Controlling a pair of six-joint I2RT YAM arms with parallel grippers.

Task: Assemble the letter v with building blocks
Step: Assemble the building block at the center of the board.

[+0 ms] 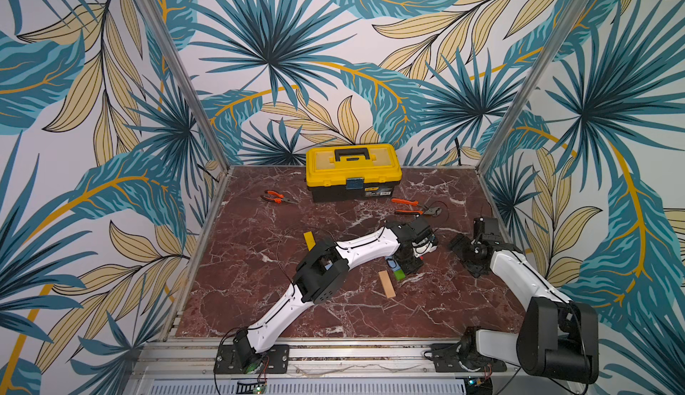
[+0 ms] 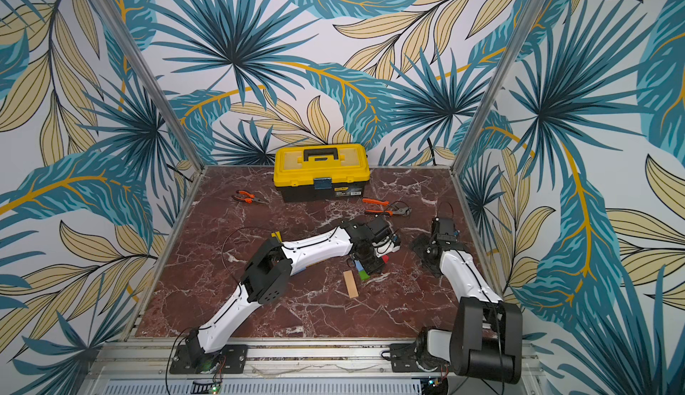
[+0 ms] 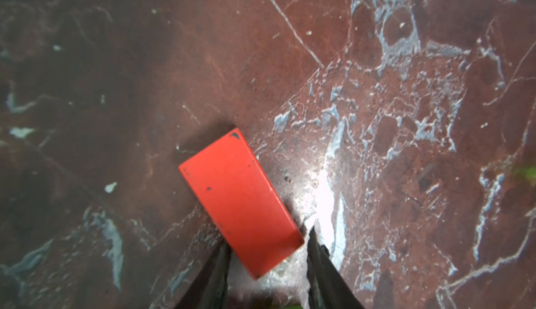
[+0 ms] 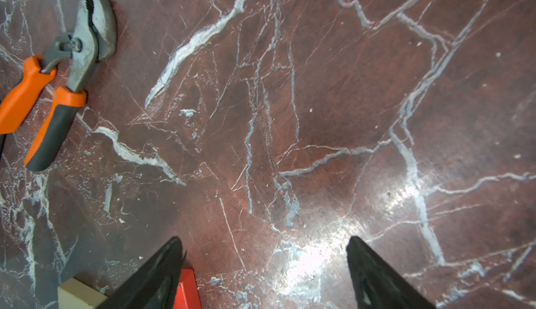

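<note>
A red block (image 3: 240, 197) lies flat on the marble table (image 3: 116, 61) in the left wrist view. My left gripper (image 3: 269, 238) straddles its near end, open, with a thin gap at one finger. In both top views this gripper (image 1: 407, 263) hangs over a small cluster: a light-blue block (image 1: 391, 263), a green cube (image 1: 399, 273) and a tan bar (image 1: 386, 283). A yellow bar (image 1: 308, 240) peeks out behind the left arm. My right gripper (image 4: 264, 239) is open over bare marble, with a red block's corner (image 4: 188, 290) and a cream block (image 4: 78, 296) beside one finger.
A yellow toolbox (image 1: 354, 170) stands at the back of the table. Orange-handled pliers (image 1: 411, 206) lie just behind the left gripper, and another pair (image 1: 276, 197) lies at the back left. Metal frame posts mark the table's corners.
</note>
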